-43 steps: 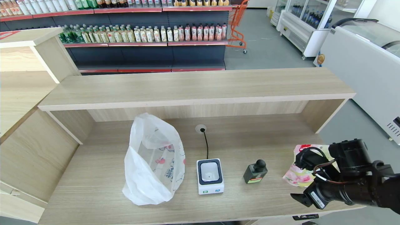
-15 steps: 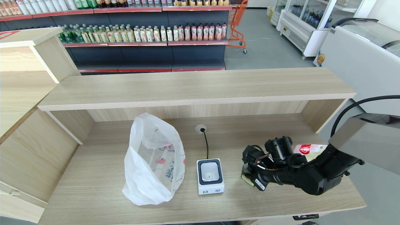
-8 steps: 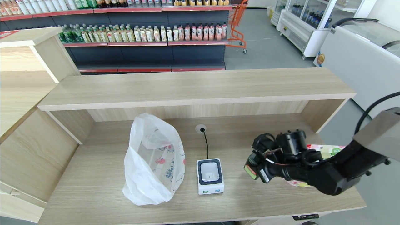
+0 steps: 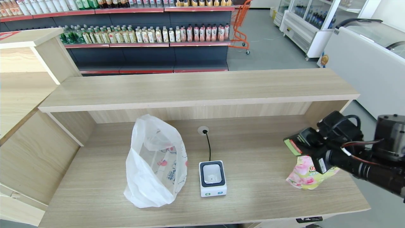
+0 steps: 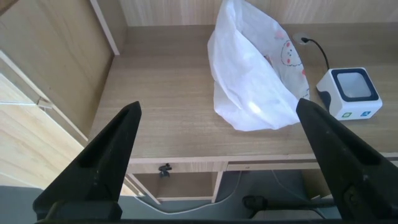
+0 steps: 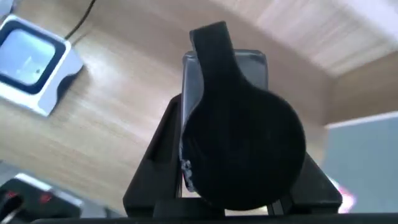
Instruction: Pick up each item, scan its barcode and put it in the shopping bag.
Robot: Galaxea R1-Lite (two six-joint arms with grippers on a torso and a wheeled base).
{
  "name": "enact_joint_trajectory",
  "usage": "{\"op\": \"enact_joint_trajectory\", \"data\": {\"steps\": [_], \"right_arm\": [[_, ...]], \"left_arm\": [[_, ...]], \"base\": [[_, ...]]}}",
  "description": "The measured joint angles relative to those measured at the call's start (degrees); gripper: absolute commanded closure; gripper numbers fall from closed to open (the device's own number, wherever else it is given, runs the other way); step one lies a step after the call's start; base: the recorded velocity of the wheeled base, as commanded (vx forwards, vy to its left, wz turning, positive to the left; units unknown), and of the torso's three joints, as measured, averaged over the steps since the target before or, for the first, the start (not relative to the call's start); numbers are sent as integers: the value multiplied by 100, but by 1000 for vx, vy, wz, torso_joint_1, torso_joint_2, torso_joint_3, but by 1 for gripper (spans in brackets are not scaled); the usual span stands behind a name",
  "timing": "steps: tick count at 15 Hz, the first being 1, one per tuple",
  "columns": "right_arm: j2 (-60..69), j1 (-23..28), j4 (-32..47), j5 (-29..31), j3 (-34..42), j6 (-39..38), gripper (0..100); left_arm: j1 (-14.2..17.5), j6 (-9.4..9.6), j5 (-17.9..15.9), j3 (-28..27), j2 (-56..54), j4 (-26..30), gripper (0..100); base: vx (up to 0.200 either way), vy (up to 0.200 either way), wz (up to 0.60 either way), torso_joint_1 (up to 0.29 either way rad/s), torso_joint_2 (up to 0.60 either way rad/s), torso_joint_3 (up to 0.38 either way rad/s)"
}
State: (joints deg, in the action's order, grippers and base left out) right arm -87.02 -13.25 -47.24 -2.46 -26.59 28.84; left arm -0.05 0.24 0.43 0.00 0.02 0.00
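Observation:
My right gripper [image 4: 307, 141] is shut on a small dark bottle [image 4: 293, 144] with a green and red label. It holds the bottle in the air at the counter's right end, above a pink and yellow pouch [image 4: 306, 177] lying there. In the right wrist view the bottle's round black cap [image 6: 239, 140] faces the camera between the fingers [image 6: 155, 171]. The white scanner [image 4: 212, 178] [image 6: 30, 65] sits mid-counter, and the white shopping bag [image 4: 155, 164] stands open to its left. My left gripper [image 5: 217, 162] hangs open off the counter's front left, with the bag [image 5: 252, 74] and scanner [image 5: 349, 92] beyond it.
A raised wooden shelf [image 4: 196, 88] runs along the back of the counter, with side walls [image 4: 326, 114] at both ends. The scanner's black cable [image 4: 208, 145] leads to a grommet behind it. Bare counter [image 4: 262, 164] lies between scanner and pouch.
My right gripper went from the pouch to the bottle, closed on it, lifted it off the counter and carried it up and to the right, over the pouch.

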Motion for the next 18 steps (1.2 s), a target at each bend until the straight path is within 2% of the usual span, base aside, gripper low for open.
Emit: {"op": "enact_joint_trajectory", "data": {"steps": [2, 4, 7, 10, 14, 18], "right_arm": [[232, -20, -219, -152, 57, 1068, 100], [290, -35, -589, -714, 68, 2723, 100], [59, -50, -1022, -2832, 79, 5483, 100], [-308, -332, -923, -3992, 68, 8554, 100], [-840, -1624, -712, -4640, -23, 10431, 100], [-1309, -2413, -728, -4871, -59, 10919, 100]], "left_arm": [[2, 0, 0, 0, 0, 0, 0], [-5, 2, 0, 0, 0, 0, 0], [0, -2, 0, 0, 0, 0, 0], [0, 0, 0, 0, 0, 0, 0], [0, 0, 0, 0, 0, 0, 0], [0, -2, 0, 0, 0, 0, 0]], "base": [[0, 0, 0, 0, 0, 0], [0, 0, 0, 0, 0, 0], [0, 0, 0, 0, 0, 0], [0, 0, 0, 0, 0, 0], [0, 0, 0, 0, 0, 0], [0, 0, 0, 0, 0, 0]]}}
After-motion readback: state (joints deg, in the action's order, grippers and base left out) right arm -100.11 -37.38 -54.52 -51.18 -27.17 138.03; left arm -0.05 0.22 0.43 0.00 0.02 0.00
